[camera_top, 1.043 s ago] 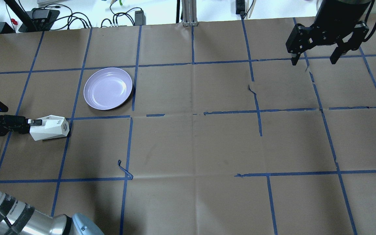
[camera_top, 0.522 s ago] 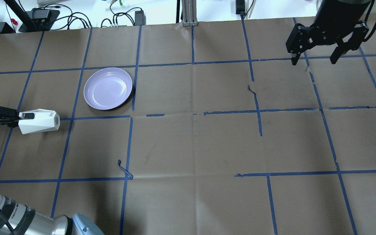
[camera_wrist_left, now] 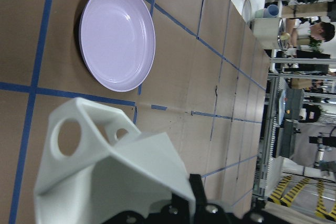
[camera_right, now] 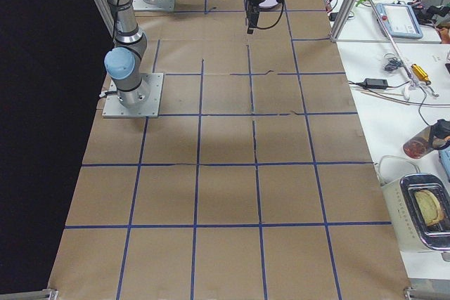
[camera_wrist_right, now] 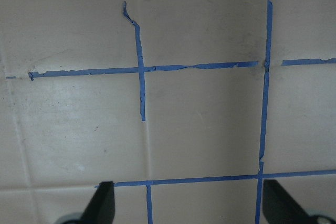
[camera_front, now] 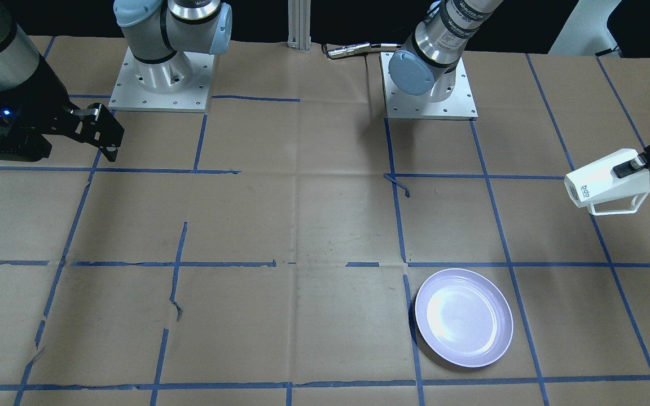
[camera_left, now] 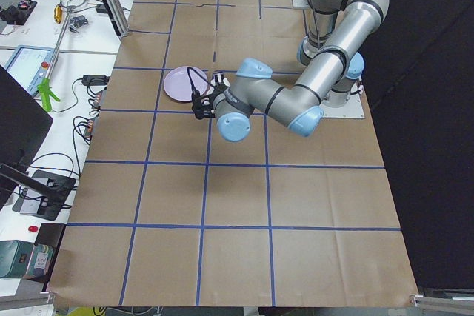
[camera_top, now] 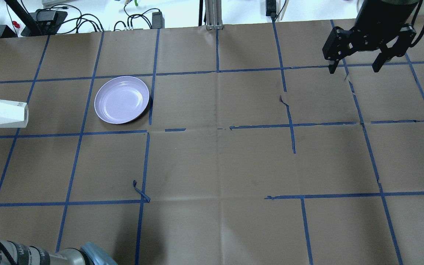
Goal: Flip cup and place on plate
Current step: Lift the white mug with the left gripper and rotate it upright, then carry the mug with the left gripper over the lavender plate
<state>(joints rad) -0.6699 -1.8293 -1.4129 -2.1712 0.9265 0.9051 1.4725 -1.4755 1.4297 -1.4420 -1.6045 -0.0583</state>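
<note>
My left gripper (camera_front: 633,166) is pinching the cup (camera_front: 601,183) at its mouth end; I see one black finger (camera_front: 629,168) lying along the outside of the white wall. The cup lies on its side in that grip. Its base, with the small grey print, points toward the middle of the table. In the front-facing view the squared handle (camera_front: 614,209) hangs on the side toward that camera. From the left wrist camera the faceted body fills the lower frame, and it looks raised off the brown paper (camera_top: 215,165), though I cannot tell how far.

The plate (camera_top: 122,99) sits flat on the paper near the cup, apart from it, and farther from the robot's base. It lies just beside a line of blue tape (camera_top: 154,55). In the overhead view the cup is at the very left edge of the frame, partly cut off.

My right gripper (camera_top: 353,69) hangs over the far right of the table, well apart from all this. Its two fingers are spread wide and point down, with nothing between them but taped paper.
</note>
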